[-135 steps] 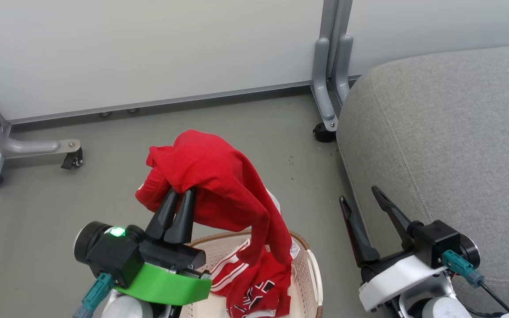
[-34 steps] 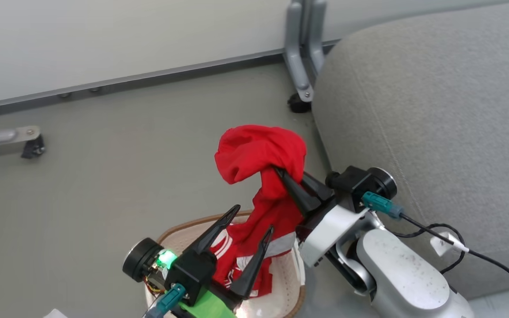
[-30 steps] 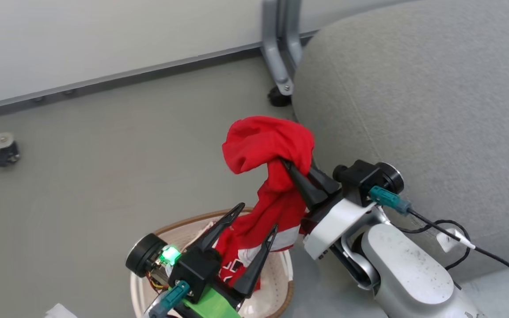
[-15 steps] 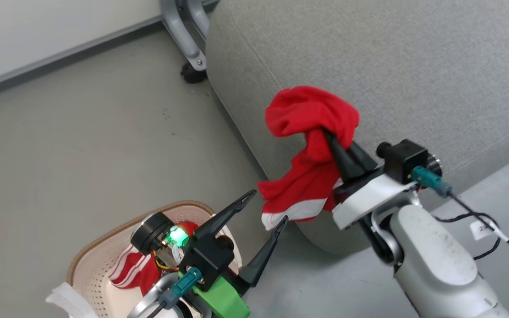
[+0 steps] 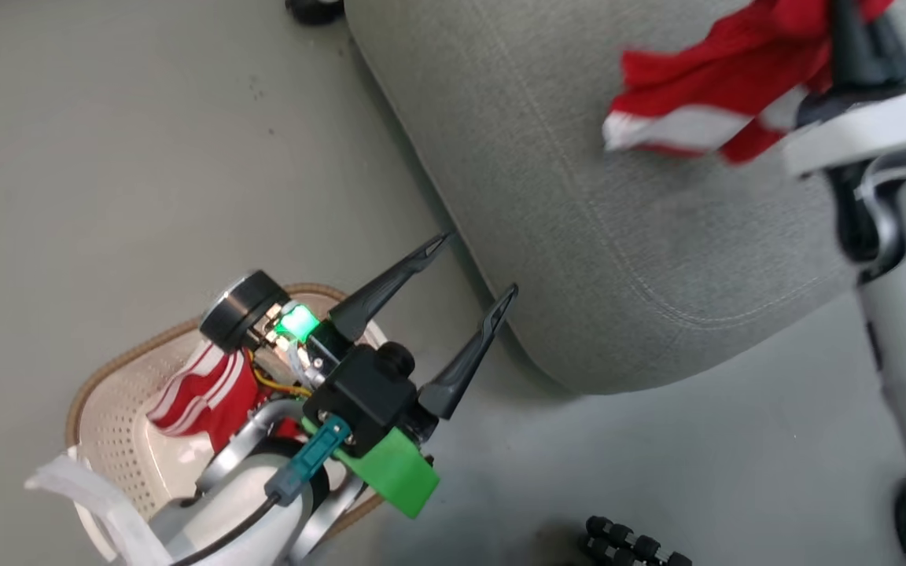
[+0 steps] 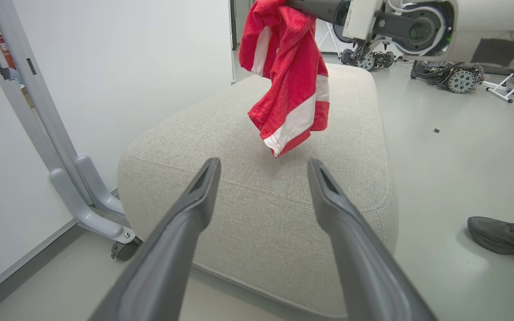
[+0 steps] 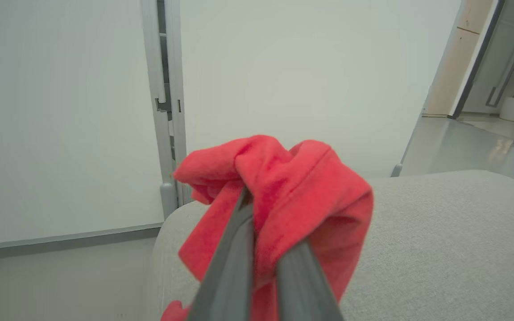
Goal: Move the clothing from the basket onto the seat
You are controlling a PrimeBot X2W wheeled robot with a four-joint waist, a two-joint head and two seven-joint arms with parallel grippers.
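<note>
**Grey floor, grey seat: red top carried over the cushion**

Bare grey floor runs between a white partition and the seat, with the basket standing on the floor just off the cushion's rounded corner.

The right gripper has its fingers clenched on a bunched fold of the plain red top and holds it up over the seat. Pinching it by one gathered end lets the rest fall free below the fingers, which probably keeps the cloth from snagging on the cushion's edge. In the left wrist view the top hangs as a long drape. Its long axis is close to vertical, with the white hem edge at the bottom pointing down at the cushion. The lowest corner is very near the fabric, but I cannot tell whether it touches.

The left gripper is above the gap between the basket and the seat. Its fingers are spread wide with nothing between them, and they point towards the seat's front edge, well apart from the hanging top. The striped jersey lies in the basket, so by my reading half the job remains.
</note>
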